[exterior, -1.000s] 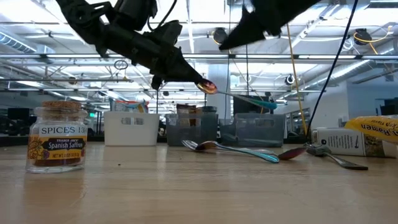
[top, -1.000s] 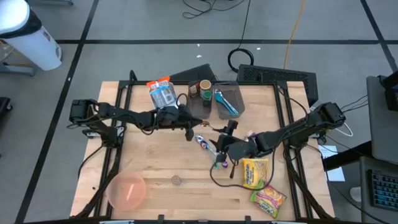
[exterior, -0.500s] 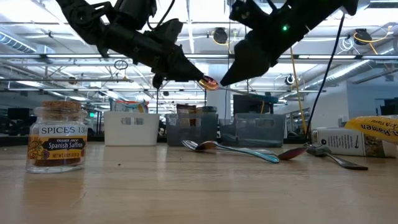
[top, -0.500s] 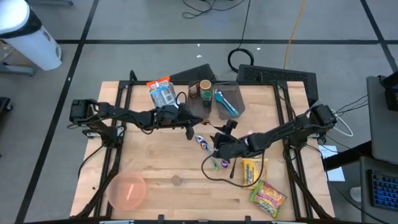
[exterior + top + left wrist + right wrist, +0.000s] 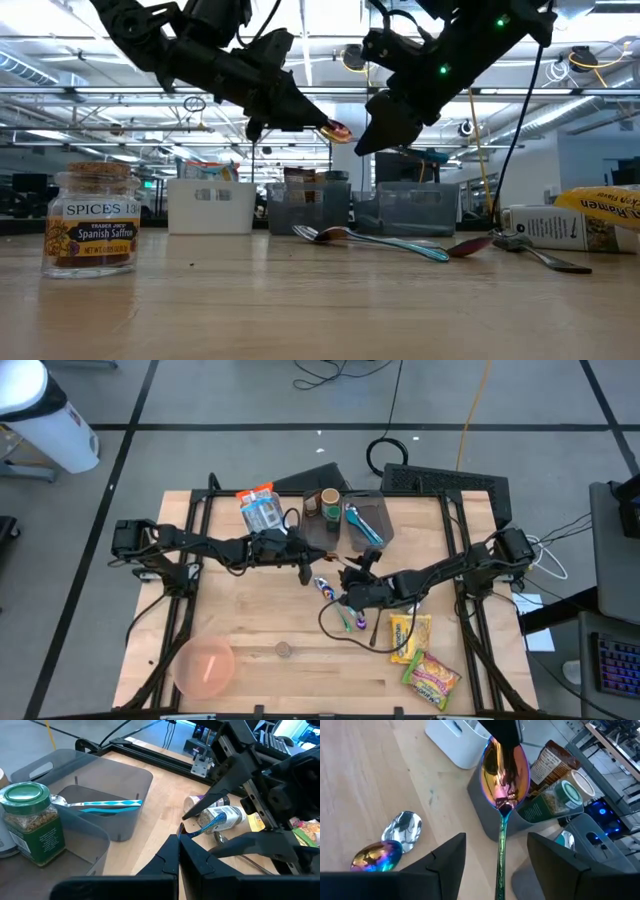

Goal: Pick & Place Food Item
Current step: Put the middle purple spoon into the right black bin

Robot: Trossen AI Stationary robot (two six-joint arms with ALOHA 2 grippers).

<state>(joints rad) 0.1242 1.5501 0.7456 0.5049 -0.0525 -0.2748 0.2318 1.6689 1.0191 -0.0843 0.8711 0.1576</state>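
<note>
An iridescent spoon (image 5: 503, 775) hangs in the air over the middle of the table. My left gripper (image 5: 322, 126) is shut on its bowl, and its thin green handle (image 5: 501, 855) runs away toward the table's right. My right gripper (image 5: 497, 862) stands open with one finger on either side of that handle, touching nothing. In the low view my right gripper (image 5: 368, 140) hides the handle. Two yellow noodle packets (image 5: 408, 638) (image 5: 432, 680) lie flat at the near right. My left gripper pinches the spoon's bowl at its free tip (image 5: 501, 751) between its two shut fingers (image 5: 502, 731). The fingers come slanting slightly down from the table's left, in line with the spoon. The spoon is lifted clear of the table, its handle pointing toward my right gripper.
A grey bin (image 5: 372, 510) with a teal spoon and a green-lidded jar (image 5: 329, 500) stand at the back. Loose spoons (image 5: 370, 240) and a small bottle (image 5: 325, 588) lie under the grippers. A spice jar (image 5: 92, 220) and a pink bowl (image 5: 205, 665) sit near the front.
My right gripper has come down and toward the table's back, tipping its fingers lower, until its open fingers stand about the spoon's handle close to my left gripper. The spoon has kept its place.
</note>
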